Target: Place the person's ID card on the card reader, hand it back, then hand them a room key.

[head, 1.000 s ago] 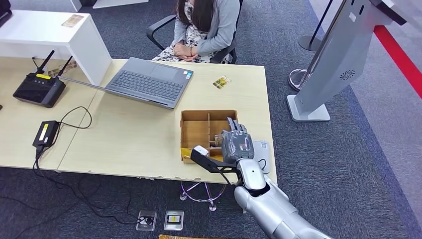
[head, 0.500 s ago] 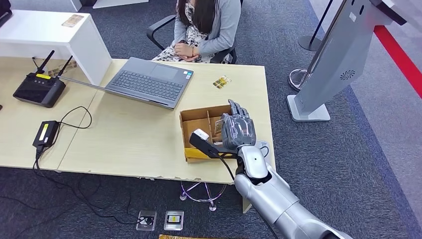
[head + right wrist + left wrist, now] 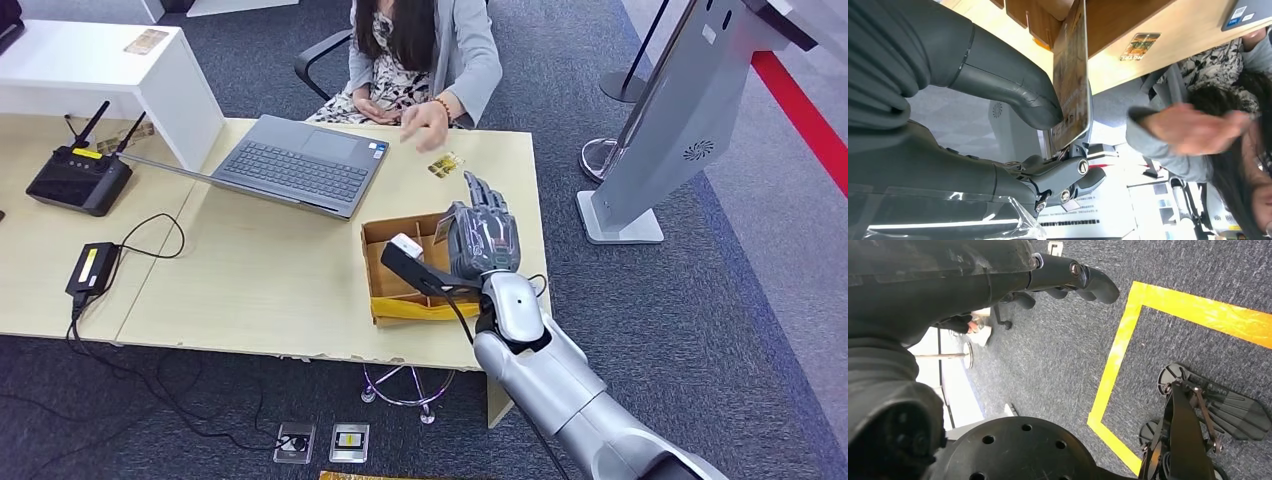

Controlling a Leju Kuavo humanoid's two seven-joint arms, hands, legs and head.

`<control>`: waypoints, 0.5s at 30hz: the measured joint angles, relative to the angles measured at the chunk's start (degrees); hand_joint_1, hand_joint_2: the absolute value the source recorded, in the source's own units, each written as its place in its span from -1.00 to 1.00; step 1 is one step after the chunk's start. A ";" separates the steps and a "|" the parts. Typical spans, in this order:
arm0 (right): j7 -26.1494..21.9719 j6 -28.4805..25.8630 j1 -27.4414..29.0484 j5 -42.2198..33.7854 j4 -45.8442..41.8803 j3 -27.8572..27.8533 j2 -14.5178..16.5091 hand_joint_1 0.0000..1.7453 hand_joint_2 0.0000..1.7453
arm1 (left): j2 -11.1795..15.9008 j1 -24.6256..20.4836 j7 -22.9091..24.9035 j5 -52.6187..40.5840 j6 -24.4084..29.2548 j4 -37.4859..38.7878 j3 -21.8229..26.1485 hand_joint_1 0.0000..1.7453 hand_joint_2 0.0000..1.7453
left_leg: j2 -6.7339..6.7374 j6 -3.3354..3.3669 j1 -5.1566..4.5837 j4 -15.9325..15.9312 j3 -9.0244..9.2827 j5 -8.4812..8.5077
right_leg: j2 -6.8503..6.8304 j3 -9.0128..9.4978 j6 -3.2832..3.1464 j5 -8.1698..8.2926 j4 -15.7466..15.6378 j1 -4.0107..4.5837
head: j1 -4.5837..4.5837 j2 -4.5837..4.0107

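My right hand (image 3: 483,240) hovers above the far side of the open cardboard box (image 3: 385,236), fingers pointing towards the person. In the right wrist view it pinches a printed card (image 3: 1071,75) on edge between the thumb (image 3: 1013,95) and the fingers. A second printed card (image 3: 445,164) lies on the table beyond the box, also seen as the flat card (image 3: 1140,46) from the wrist. The person's hand (image 3: 427,122) reaches out over the table's far edge. My left hand (image 3: 1073,277) hangs over the carpet, holding nothing.
An open laptop (image 3: 300,165) lies left of the box. A router (image 3: 78,178) and a power brick (image 3: 92,268) with cables sit at the far left, beside a white raised shelf (image 3: 100,70). A grey kiosk stand (image 3: 680,120) stands right of the table.
My right hand has risen out of the box and moved towards the person. The box has shifted and turned a little. The person has lifted a hand from the lap out over the table.
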 joint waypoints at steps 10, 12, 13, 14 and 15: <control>-1.13 -2.01 -3.32 1.09 1.14 -1.21 -0.21 1.00 1.00 | 0.03 0.00 -0.01 -0.78 -0.73 0.02 -0.02 -1.00 -1.00 | 0.00 0.00 0.00 0.00 -0.01 0.00 | 0.00 0.00 0.00 0.00 0.01 0.00 | 0.00 -0.01; -1.31 -2.22 -3.93 1.31 1.50 -1.28 -0.20 1.00 1.00 | 0.03 -0.01 -0.01 -0.84 -0.70 0.02 -0.02 -1.00 -1.00 | 0.00 0.00 0.00 0.00 -0.01 0.00 | 0.00 0.00 0.00 0.00 0.01 0.00 | 0.01 -0.01; -1.39 -2.25 -4.18 1.41 1.65 -1.29 -0.20 1.00 1.00 | 0.03 -0.01 -0.01 -0.85 -0.66 0.02 -0.02 -1.00 -1.00 | 0.00 0.00 0.00 0.00 -0.01 0.00 | -0.01 0.00 0.00 0.00 0.01 0.00 | 0.01 -0.01; -1.45 -2.24 -4.40 1.49 1.77 -1.30 -0.19 1.00 1.00 | 0.03 -0.01 -0.01 -0.85 -0.62 0.02 -0.02 -1.00 -1.00 | -0.01 0.00 0.00 0.00 -0.02 0.00 | -0.01 0.00 0.00 0.00 0.01 0.00 | 0.00 -0.01; -1.48 -2.20 -4.60 1.54 1.89 -1.31 -0.19 1.00 1.00 | 0.03 -0.01 0.01 -0.85 -0.59 0.02 -0.02 -1.00 -1.00 | -0.01 0.00 0.00 0.00 -0.02 0.00 | -0.01 0.00 0.00 0.00 0.01 0.00 | 0.00 0.00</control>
